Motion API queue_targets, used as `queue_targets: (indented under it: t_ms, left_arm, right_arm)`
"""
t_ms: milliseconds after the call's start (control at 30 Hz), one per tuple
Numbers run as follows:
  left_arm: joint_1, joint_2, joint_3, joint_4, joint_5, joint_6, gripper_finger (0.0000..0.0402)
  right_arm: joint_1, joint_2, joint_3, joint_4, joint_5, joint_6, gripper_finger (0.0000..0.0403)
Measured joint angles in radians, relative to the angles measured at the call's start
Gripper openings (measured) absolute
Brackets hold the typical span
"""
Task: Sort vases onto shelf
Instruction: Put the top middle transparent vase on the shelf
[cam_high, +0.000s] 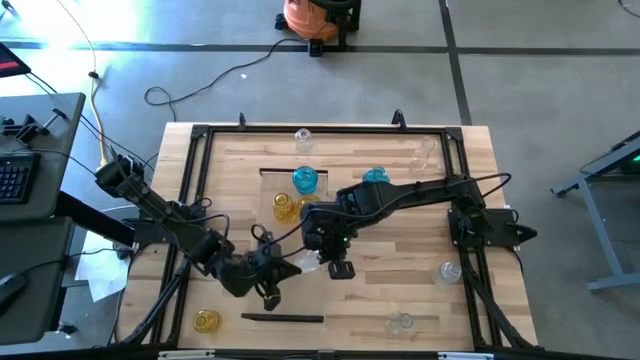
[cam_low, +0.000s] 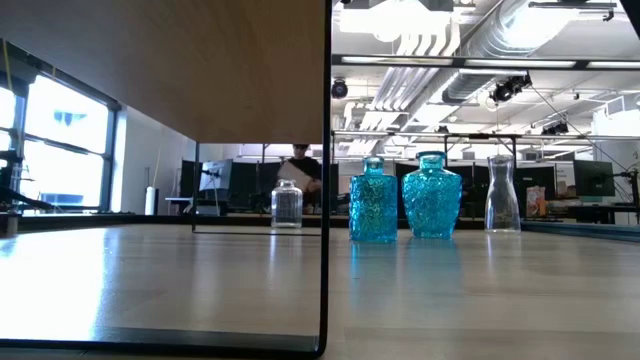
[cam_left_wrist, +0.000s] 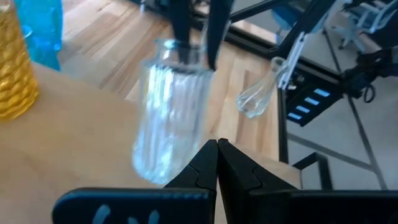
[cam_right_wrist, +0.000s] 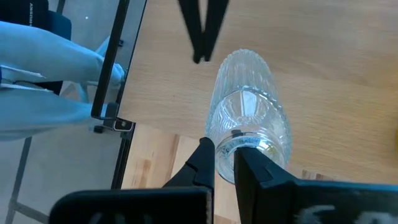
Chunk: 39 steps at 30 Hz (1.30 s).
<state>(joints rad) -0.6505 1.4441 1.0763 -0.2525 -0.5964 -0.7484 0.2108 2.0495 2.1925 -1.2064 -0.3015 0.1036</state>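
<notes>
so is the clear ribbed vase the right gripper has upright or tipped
Tipped. The clear ribbed vase leans off vertical, with the right gripper shut on its rim.

2 blue vases (cam_low: 404, 198) stand side by side; clear vases (cam_low: 287, 205) flank them; shelf (cam_low: 180, 70) looms overhead

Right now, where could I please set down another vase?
Bare planks lie back left, between the black frame rail and the left blue glass vase, and right of centre, between the right arm and the clear glass vase. The middle is crowded: left end effector and right end effector meet at the clear ribbed vase.
</notes>
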Motion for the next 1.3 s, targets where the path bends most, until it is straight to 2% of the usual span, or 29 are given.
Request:
queue_targets:
  t_ms: [767, 1300]
  left_arm:
    - [0.023, 0.007, 0.000, -0.042, 0.001, -0.007, 0.0005]
    - [-0.021, 0.007, 0.000, -0.089, -0.034, -0.076, 0.0130]
  right_arm:
    - [0.000, 0.000, 0.000, 0.002, -0.003, -0.017, 0.0005]
    - [0.000, 0.000, 0.000, 0.005, -0.006, -0.018, 0.0005]
